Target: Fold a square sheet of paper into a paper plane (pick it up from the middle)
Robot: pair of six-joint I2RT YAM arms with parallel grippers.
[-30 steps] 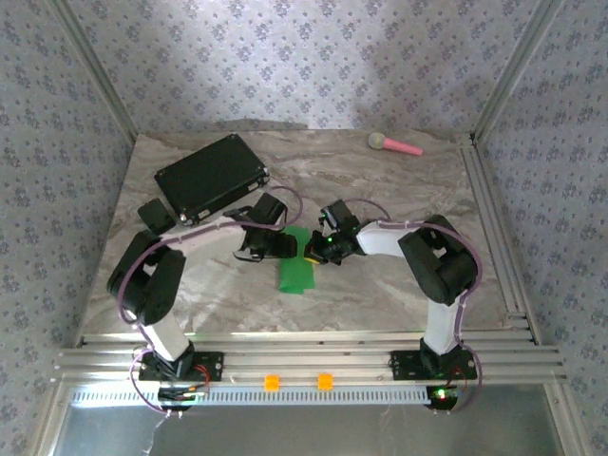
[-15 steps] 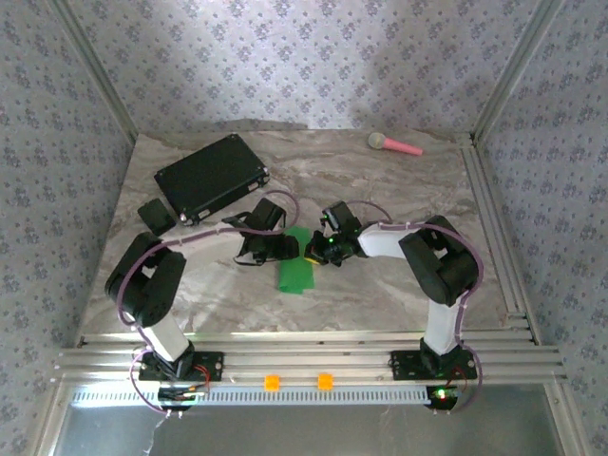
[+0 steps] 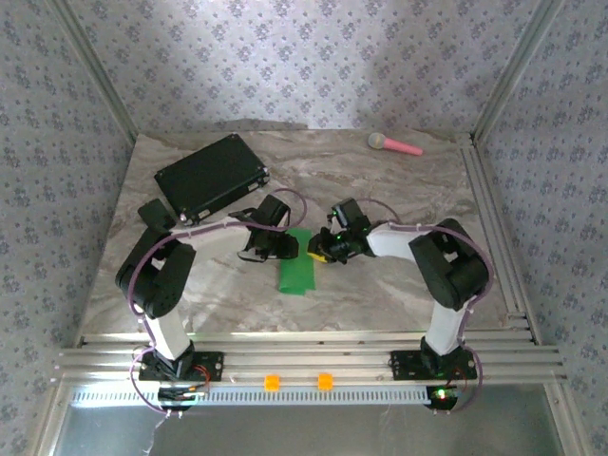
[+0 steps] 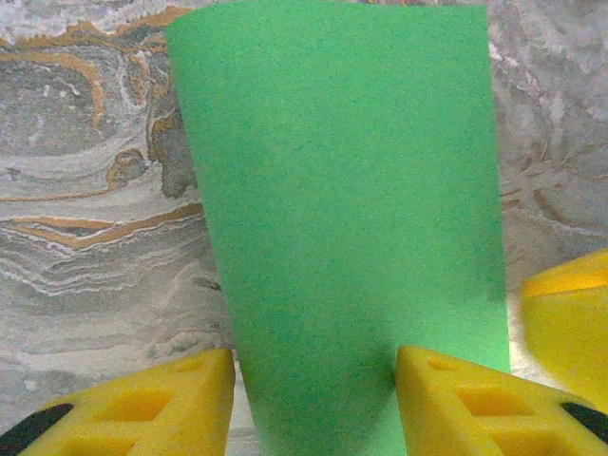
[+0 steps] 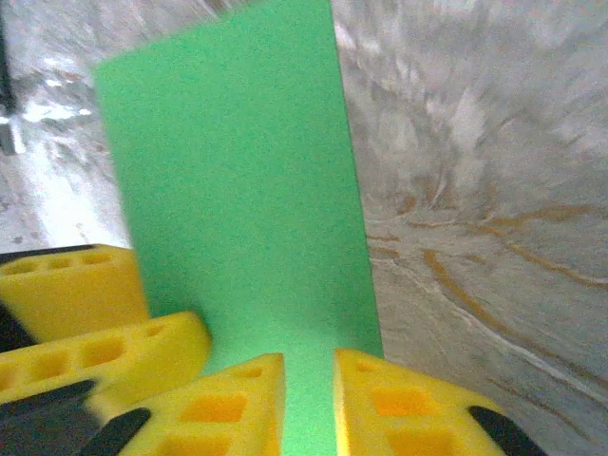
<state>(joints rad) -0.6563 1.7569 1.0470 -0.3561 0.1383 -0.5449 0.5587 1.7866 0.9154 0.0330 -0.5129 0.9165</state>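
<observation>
The square sheet of paper (image 3: 296,268) lies flat on the marble table (image 3: 380,285) between the arms, a narrow rectangle that seems folded in half. The left gripper (image 4: 313,359) is about half open astride its end. The right gripper (image 5: 309,366) is nearly closed over it; whether it pinches, I cannot tell. I judge this an early fold, and next a corner must be lifted to crease the nose
</observation>
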